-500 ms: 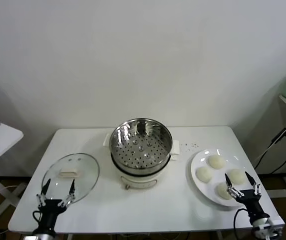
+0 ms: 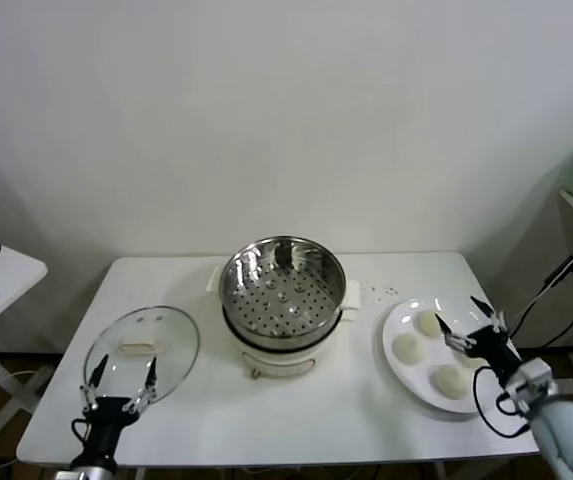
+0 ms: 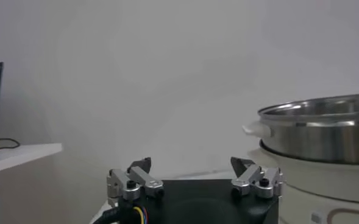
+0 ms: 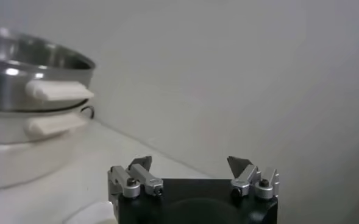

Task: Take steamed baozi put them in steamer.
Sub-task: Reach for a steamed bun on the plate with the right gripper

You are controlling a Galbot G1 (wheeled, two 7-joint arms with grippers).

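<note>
— Since half a second ago, what moved?
— Only the right gripper (image 2: 469, 331) — it rose over the white plate (image 2: 399, 366), jaws spread, grasping nothing.
— And the baozi (image 2: 406, 347)?
— Just beneath and beside it; steamer (image 2: 282, 288) off to its left, empty. Left gripper (image 2: 122, 385), also spread, waits.

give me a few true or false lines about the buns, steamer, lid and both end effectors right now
1. The steamer holds no buns. True.
2. The right end effector is shut on a bun. False: it is open, over the plate.
3. The glass lid sits on the steamer. False: it lies on the table to the steamer's left.
4. The buns are on the plate. True.
5. The left end effector is open by the lid. True.
</note>
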